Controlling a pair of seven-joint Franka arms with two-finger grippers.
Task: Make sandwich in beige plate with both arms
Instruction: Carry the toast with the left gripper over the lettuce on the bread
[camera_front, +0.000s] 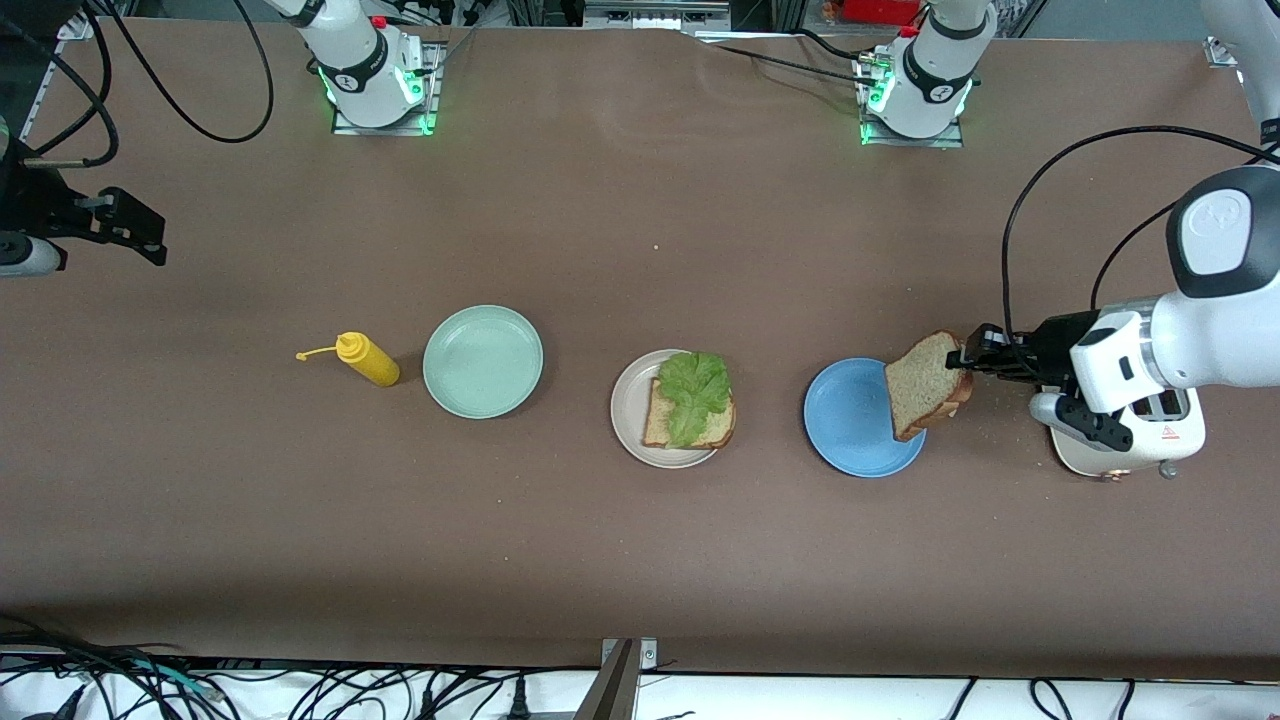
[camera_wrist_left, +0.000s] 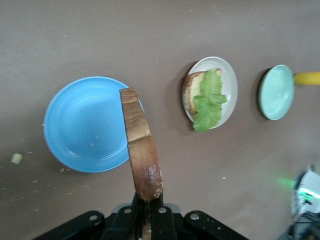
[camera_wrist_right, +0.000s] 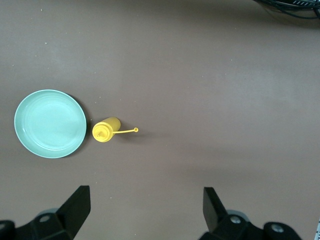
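Front view: left gripper (camera_front: 968, 362) clamps bread slice (camera_front: 925, 384) over blue plate (camera_front: 850, 420).

Brown matte tabletop (camera_front: 620, 220) fills the scene under even overhead light, w/ soft shadow along the edge nearest the front camera. Scattered crumbs dot the surface. Black cables (camera_front: 300, 690) trail over a white strip below that edge; green indicator lights (camera_front: 425, 120) glow on the tabletop's top edge.

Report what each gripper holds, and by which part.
The left gripper is shut on the crust edge of a bread slice, hanging over the blue plate. The right gripper is open and holds nothing.
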